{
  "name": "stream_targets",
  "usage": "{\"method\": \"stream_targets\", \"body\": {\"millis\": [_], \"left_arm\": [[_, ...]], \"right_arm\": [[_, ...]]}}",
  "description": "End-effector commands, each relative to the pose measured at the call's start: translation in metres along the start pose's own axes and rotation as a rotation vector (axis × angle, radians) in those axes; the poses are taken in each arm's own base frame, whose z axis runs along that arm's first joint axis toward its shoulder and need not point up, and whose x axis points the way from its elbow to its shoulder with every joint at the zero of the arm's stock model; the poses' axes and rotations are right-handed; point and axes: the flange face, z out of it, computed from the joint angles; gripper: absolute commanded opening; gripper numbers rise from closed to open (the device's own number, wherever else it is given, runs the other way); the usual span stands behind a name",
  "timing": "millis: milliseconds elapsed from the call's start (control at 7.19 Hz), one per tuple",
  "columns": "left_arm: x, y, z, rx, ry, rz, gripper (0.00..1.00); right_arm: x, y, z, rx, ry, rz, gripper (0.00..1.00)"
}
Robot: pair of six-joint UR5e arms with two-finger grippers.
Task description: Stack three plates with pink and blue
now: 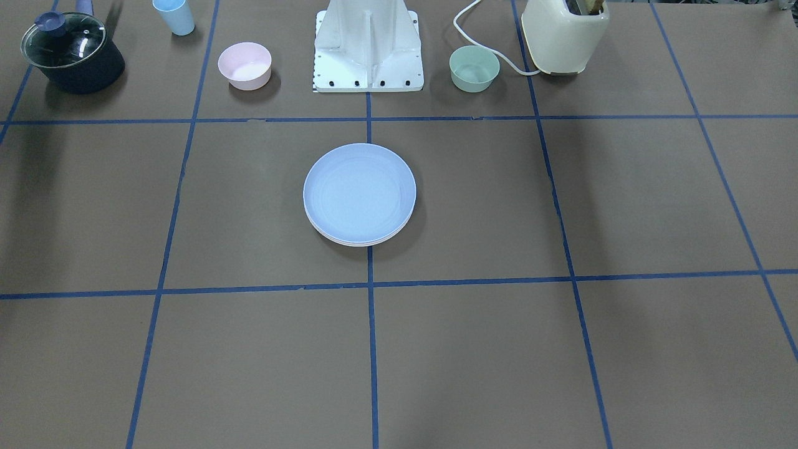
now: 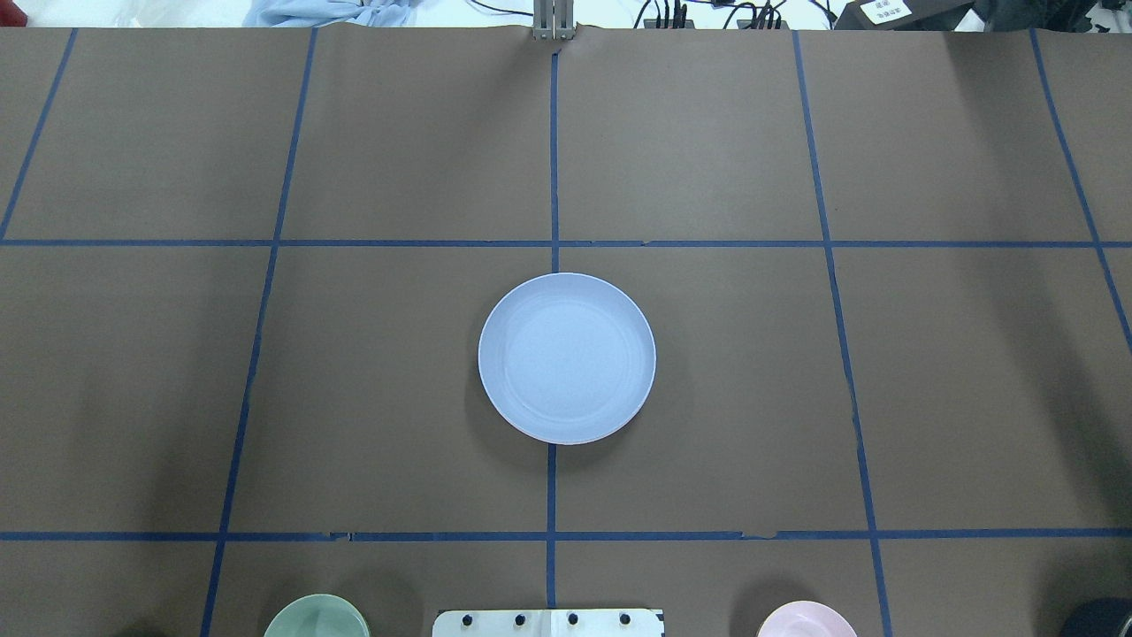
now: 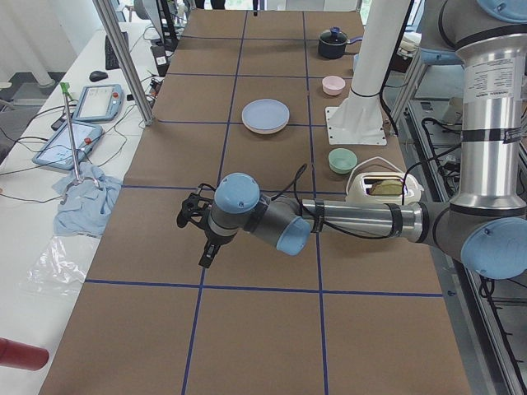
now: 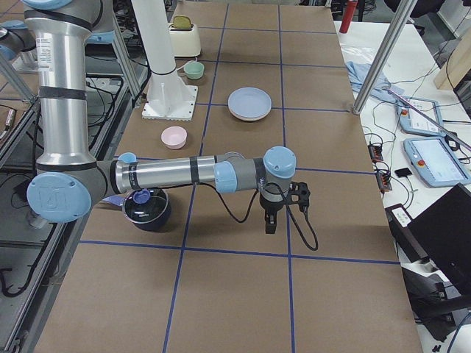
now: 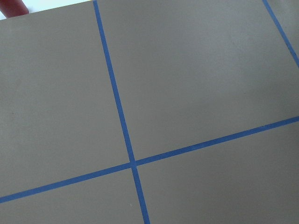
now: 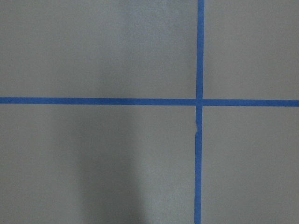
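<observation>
The pale blue plate point(image 1: 360, 192) lies on top of a stack at the table's middle, also seen in the overhead view point(image 2: 567, 356). Pale rims of plates under it point(image 1: 356, 242) peek out at its near edge; I cannot tell their colours for sure. The stack shows small in both side views point(image 3: 265, 116) point(image 4: 250, 103). My left gripper point(image 3: 206, 247) hangs over bare table far from the stack; I cannot tell if it is open or shut. My right gripper point(image 4: 270, 220) hangs over bare table at the other end; I cannot tell its state either.
By the robot base point(image 1: 368, 47) stand a small pink bowl point(image 1: 244, 65) and a small mint-green bowl point(image 1: 474, 68). A lidded dark pot point(image 1: 72, 53), a blue cup point(image 1: 174, 15) and a cream toaster point(image 1: 564, 34) stand along the same edge.
</observation>
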Motion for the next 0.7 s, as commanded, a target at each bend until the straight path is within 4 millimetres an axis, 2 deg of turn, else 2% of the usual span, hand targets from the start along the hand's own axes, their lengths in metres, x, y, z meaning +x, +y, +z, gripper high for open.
{"method": "stream_targets", "body": {"millis": [0, 417, 556], "left_arm": [[0.0005, -0.0071, -0.0004, 0.004, -0.005, -0.001, 1.00], [0.0058, -0.0126, -0.0043, 0.012, 0.000, 0.008, 1.00], [0.0014, -0.0096, -0.0008, 0.004, -0.004, 0.002, 1.00]], "right_arm": [[-0.0072, -0.0085, -0.0053, 0.012, -0.003, -0.016, 1.00], [-0.0054, -0.0116, 0.0016, 0.000, 0.000, -0.013, 1.00], [-0.0061, -0.0123, 0.0010, 0.002, 0.000, -0.014, 1.00]]}}
